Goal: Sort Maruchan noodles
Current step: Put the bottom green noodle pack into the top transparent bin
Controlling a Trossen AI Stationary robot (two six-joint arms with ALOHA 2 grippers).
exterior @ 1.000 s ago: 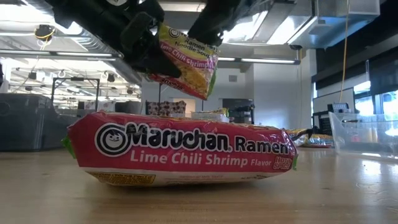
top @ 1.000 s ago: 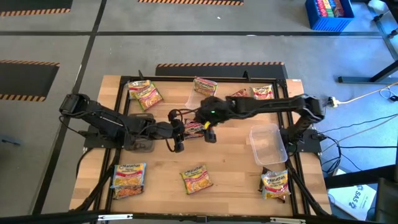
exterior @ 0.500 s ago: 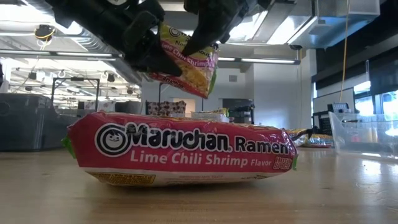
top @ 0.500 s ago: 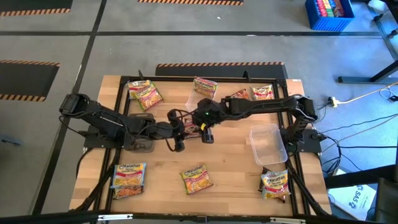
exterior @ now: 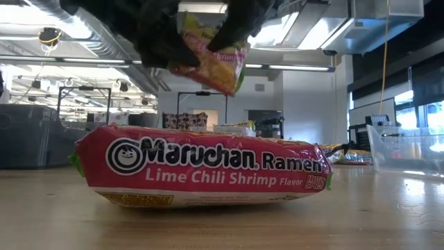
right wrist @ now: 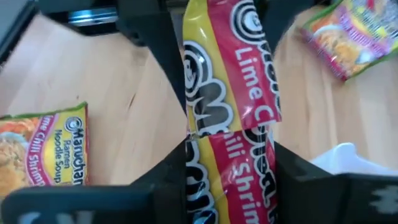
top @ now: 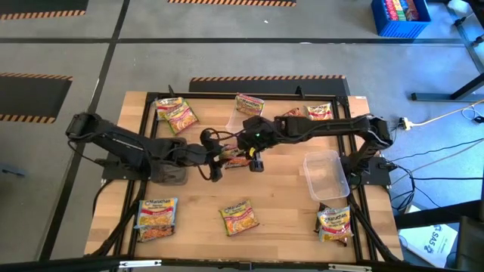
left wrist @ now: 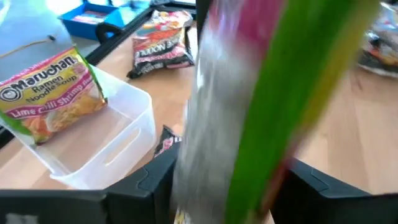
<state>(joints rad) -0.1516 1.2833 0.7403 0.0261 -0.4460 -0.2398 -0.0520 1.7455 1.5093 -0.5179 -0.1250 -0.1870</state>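
While both arms meet over the middle of the counter (top: 280, 196), one Lime Chili Shrimp packet (top: 237, 156) hangs in the air between them, the left tool (top: 218, 160) opening to let go of it at nine o'clock and the right tool (top: 253, 157) pinching it from three o'clock; the right wrist view shows dark fingers pressed on either side of the wrapper. Other packets lie on the counter: one right below the tools, two at eleven o'clock (top: 176, 113), one at twelve (top: 249, 104), two toward one o'clock, five along the near edge, among them one at six o'clock (top: 238, 217). A clear tub (top: 327, 175) sits at four o'clock and a second tub (left wrist: 106, 140) holds a packet. The risk here, in my judgement, is a tug-of-war: if one tool pulls before the other lets go, the thin wrapper may tear or slip and drop. The low view hides the grip behind dark arm bodies, and the left wrist view is mostly a smeared close wrapper, so finger contact there is hard to make out.
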